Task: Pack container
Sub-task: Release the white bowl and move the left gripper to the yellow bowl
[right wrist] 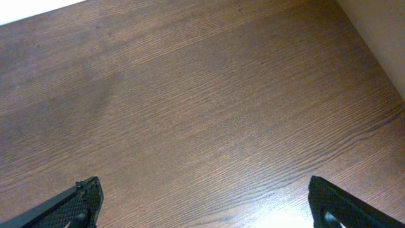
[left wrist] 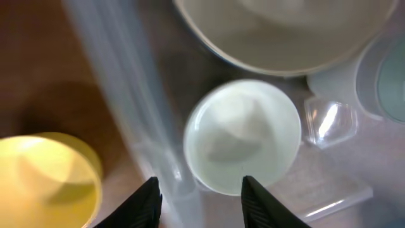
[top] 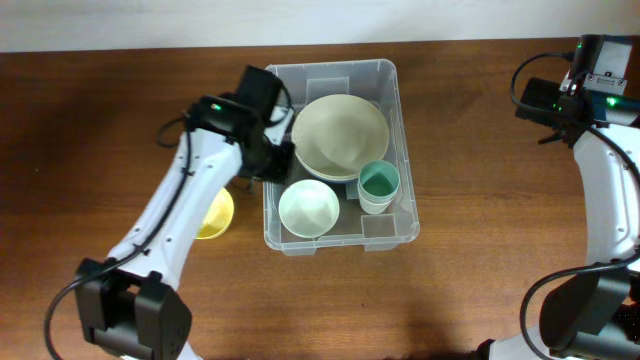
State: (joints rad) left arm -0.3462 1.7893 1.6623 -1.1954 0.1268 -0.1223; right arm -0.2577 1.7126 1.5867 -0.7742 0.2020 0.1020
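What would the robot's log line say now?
left gripper: open, above container wall | right gripper: open, above table | inside: large bowl, small bowl, cup | outside: yellow bowl

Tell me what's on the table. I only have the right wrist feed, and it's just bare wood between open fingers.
Observer: The container sits mid-table, to the right arm's left. It holds a big cream bowl, a small white bowl and a teal cup.
Operator: Anything still outside it?
Observer: One yellow bowl, on the table just off the container's left wall.
Operator: Left arm?
Observer: The left fingers hover at that left wall near the small white bowl, spread apart and holding nothing.
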